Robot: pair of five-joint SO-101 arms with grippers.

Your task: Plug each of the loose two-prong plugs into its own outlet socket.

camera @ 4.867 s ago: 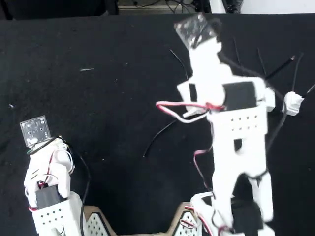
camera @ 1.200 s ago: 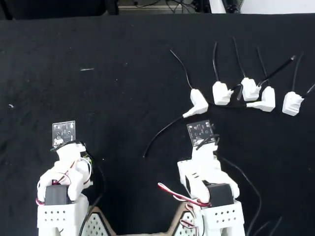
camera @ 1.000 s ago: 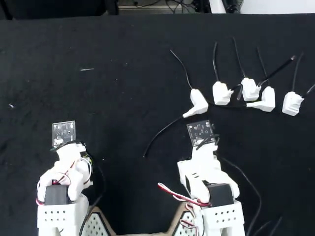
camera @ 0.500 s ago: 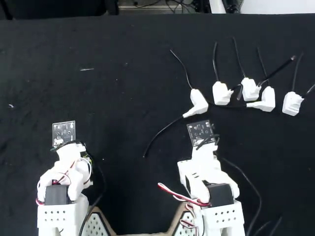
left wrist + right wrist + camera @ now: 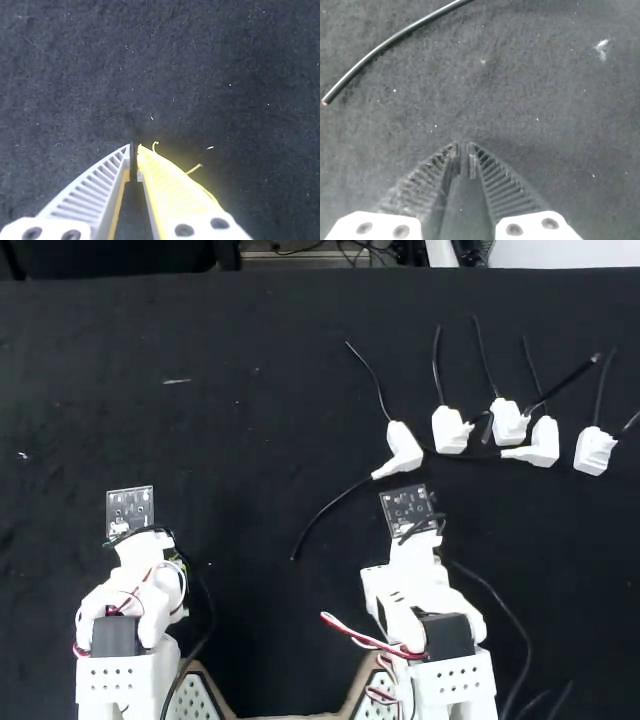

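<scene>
High view: a black table (image 5: 200, 420) is seen from above. The left arm (image 5: 125, 625) is folded low at 7 o'clock on the table. The right arm (image 5: 425, 615) is folded low at 5 o'clock. Five white plug pieces (image 5: 450, 430) are laid in a row at 2 o'clock, well apart from the left arm. A thin black wire is joined to each of them, and these wires are pointed toward 12 o'clock. Which pieces are plugs and which are sockets cannot be told. Two pieces in the middle of the row are seen touching each other.

The nearest piece (image 5: 405, 450) is found at the 9 o'clock end of the row and is tilted. It is placed at 12 o'clock from the right arm, near its tip but not touched by it. A loose black wire (image 5: 325, 515) is stretched from this piece toward 7 o'clock. Its end is laid flat on the table between the two arms.

In the left wrist view, the left claw (image 5: 134, 149) is seen clenched, with its white finger and its yellow finger pressed together at the tips. In the right wrist view, the right claw (image 5: 462, 151) is clenched too, with its two dark tips drawn close. The end of the loose wire is seen ahead of this claw and is not touched by it.
</scene>
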